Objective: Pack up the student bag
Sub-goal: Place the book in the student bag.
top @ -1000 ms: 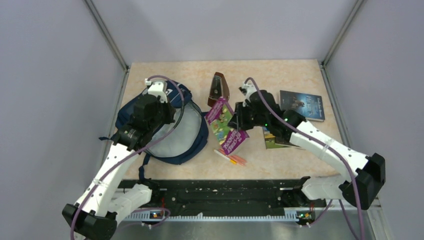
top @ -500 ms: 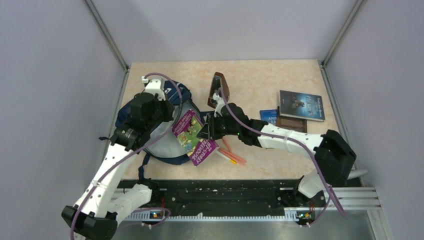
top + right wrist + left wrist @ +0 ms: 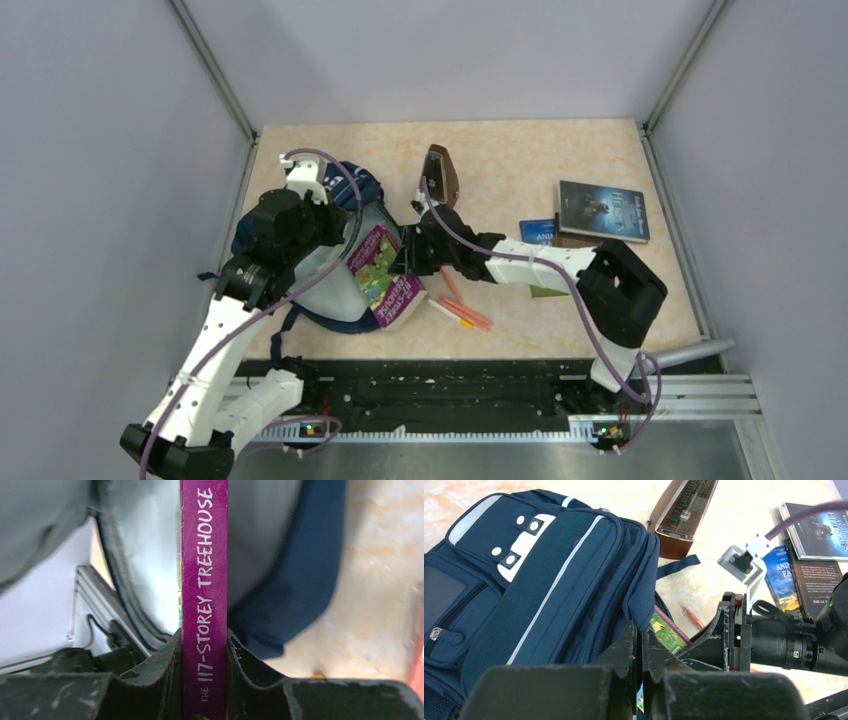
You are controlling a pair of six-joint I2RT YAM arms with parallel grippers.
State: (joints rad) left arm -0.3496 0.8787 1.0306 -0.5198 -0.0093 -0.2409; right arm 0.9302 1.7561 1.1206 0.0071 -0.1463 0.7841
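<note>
One book hangs at the mouth of the student bag (image 3: 330, 285), which lies open on the left of the table (image 3: 520, 150), pale lining showing; I judge packing barely begun. The left gripper (image 3: 640, 645) is clenched at the bag's rim; whether it pinches fabric is unclear. The right gripper (image 3: 204, 647) grasps the purple 117-Storey Treehouse book (image 3: 385, 275) by its spine. Right of the bag wait a metronome (image 3: 437, 175), orange pencils (image 3: 462, 311) and other books (image 3: 600, 210).

2 white arms (image 3: 215, 340), black joints, purple cables (image 3: 322, 153) (1 green light (image 3: 831, 603)).
</note>
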